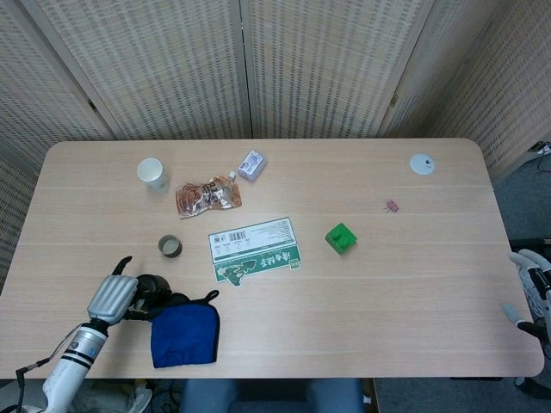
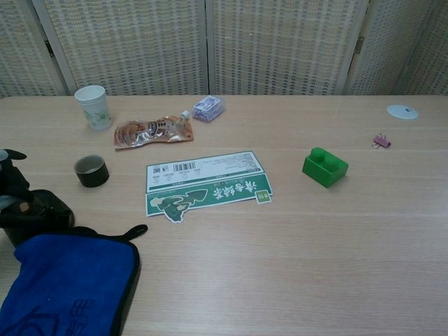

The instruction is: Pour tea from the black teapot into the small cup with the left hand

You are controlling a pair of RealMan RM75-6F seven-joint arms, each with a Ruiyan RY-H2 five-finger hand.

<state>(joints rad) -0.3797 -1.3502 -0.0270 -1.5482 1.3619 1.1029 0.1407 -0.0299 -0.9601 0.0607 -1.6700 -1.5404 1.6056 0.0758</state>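
The black teapot (image 1: pixel 153 287) sits near the front left corner of the table (image 1: pixel 413 258), just behind the blue cloth (image 1: pixel 183 332), whose folded edge touches or overlaps its front side. The left hand (image 1: pixel 112 298) is pressed against the teapot's left side, its silver back turned upward and its dark fingers (image 1: pixel 136 315) curling around the pot's body; one dark finger sticks up and away behind the hand. In the chest view the teapot (image 2: pixel 36 213) shows at the left edge with dark fingers (image 2: pixel 14 183) rising just behind it, so the hand grips the pot, though how firmly is hard to tell. The forearm runs down and off the front left edge of the table.

The small cup (image 1: pixel 170 247) stands upright a little behind and to the right of the teapot, apart from it and from the hand, just left of the green and white card (image 1: pixel 254 249).

The right hand (image 1: pixel 532 292) hangs off the table's right end, only partly in view, with pale fingers apart and nothing in them.
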